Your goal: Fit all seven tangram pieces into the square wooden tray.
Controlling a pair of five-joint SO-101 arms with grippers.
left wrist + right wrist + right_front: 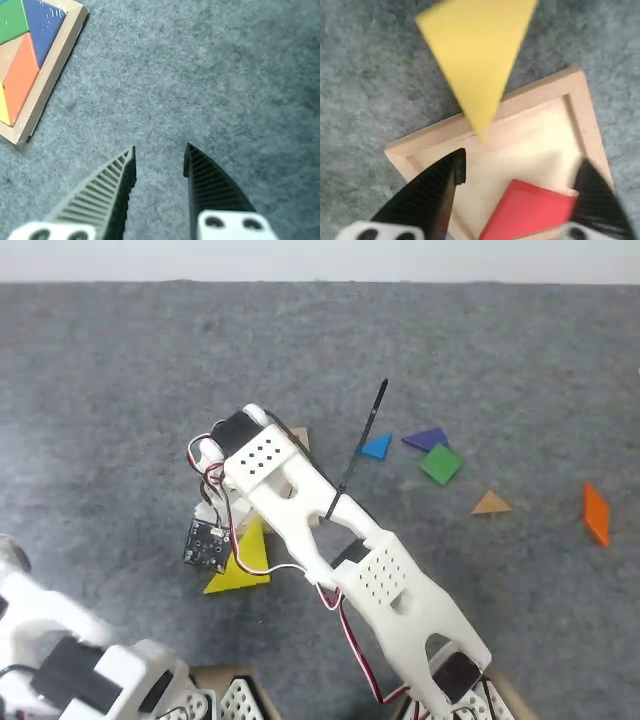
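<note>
Over one tray (545,89), right claw (522,165) gapes: one red piece (530,210) inside, one yellow triangle (480,50) overlapping rim; left claw (160,149) apart.

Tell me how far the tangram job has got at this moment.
Done: one red piece lies inside the tray. In hand: the yellow triangle rests across the tray's rim, partly on the carpet, with the open right gripper above. Still to do: blue triangle, purple piece, green square, tan triangle and orange piece lie loose on the carpet.
</note>
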